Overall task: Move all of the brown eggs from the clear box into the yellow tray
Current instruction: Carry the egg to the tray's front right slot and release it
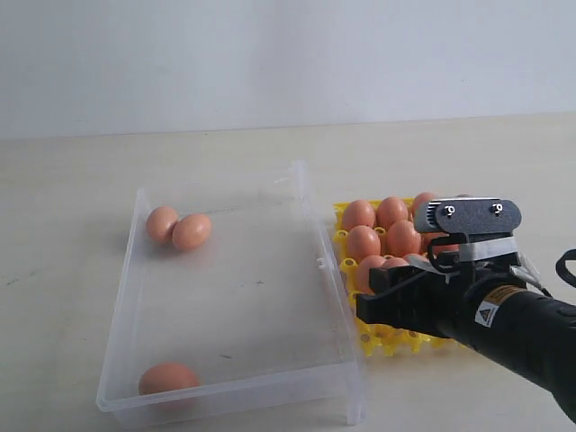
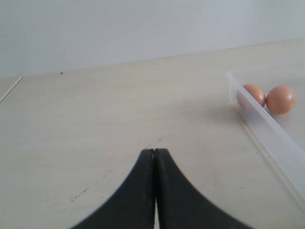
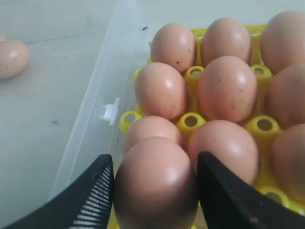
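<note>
My right gripper [image 3: 155,160] is shut on a brown egg [image 3: 155,183], held over the near corner of the yellow tray [image 3: 190,121]. Several brown eggs [image 3: 162,90] fill the tray's cups beyond it. In the exterior view that gripper [image 1: 378,301] hangs low over the tray [image 1: 387,344], right of the clear box [image 1: 310,225]. The box holds three brown eggs: two touching at the far left corner [image 1: 162,222] [image 1: 192,231] and one at the near left corner [image 1: 167,378]. My left gripper [image 2: 155,150] is shut and empty above bare table, left of the box wall [image 2: 267,129].
The box's small side latch [image 3: 111,110] sticks out toward the tray, close to my right gripper. A pale wooden table [image 1: 63,270] carries everything, with a white wall behind. The right arm's black body [image 1: 513,319] covers the tray's near right part.
</note>
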Robot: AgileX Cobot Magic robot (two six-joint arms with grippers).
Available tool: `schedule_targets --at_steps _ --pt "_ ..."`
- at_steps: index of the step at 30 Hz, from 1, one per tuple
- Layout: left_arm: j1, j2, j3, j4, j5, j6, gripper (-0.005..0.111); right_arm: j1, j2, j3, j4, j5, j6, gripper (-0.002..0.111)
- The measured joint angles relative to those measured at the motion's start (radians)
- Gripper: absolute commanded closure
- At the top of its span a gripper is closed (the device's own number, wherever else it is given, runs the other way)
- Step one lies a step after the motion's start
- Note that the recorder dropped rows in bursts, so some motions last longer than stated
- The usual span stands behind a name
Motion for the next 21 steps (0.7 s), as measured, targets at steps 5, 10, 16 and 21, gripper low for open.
schedule_targets --at_steps 5,10,16,21 --pt "0.0 0.0 0.0 0.0 0.0 0.0 0.107 0.0 0.027 -0.025 -0.029 -0.005 0.022 0.108" --pt "0.0 0.0 0.0 0.0 0.0 0.0 0.107 0.0 0.039 -0.028 -0.041 -0.008 0.04 0.108" --pt "0.0 0.0 0.0 0.0 0.0 0.0 0.107 0.0 0.039 -0.03 -0.077 -0.008 0.09 0.108" --pt "0.0 0.0 0.0 0.0 0.0 0.0 0.107 0.04 0.039 -0.03 -0.083 -0.006 0.101 0.108"
